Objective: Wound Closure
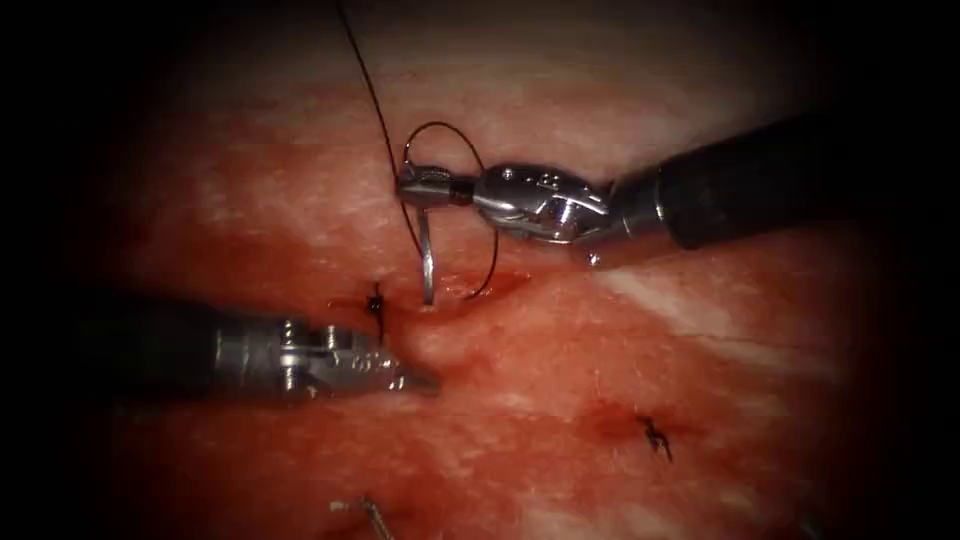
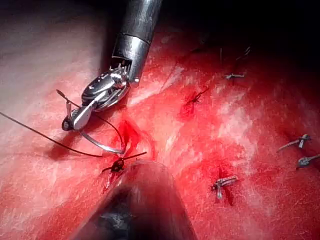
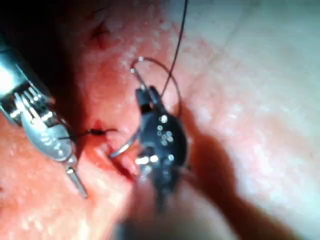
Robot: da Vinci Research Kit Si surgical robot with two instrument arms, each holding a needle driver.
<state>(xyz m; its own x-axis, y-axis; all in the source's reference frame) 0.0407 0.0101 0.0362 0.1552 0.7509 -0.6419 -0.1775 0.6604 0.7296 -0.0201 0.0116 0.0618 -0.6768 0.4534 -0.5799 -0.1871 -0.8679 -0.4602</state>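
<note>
My right tool comes in from the right, its jaws shut on the curved needle near its tail end. The needle hangs down from the jaws and its point sits in the tissue at the lip of the cut. The right wrist view has the same hold on the needle. Dark thread loops from the tail around the jaws down to the cut, and another strand runs up out of view. My left tool lies low just left of the cut, jaws shut and holding nothing.
A tied knot sits just left of the needle's entry point. Another stitch lies lower right and cut thread ends at the bottom edge. Red fluid wets the tissue around the cut. The left wrist view shows several finished stitches.
</note>
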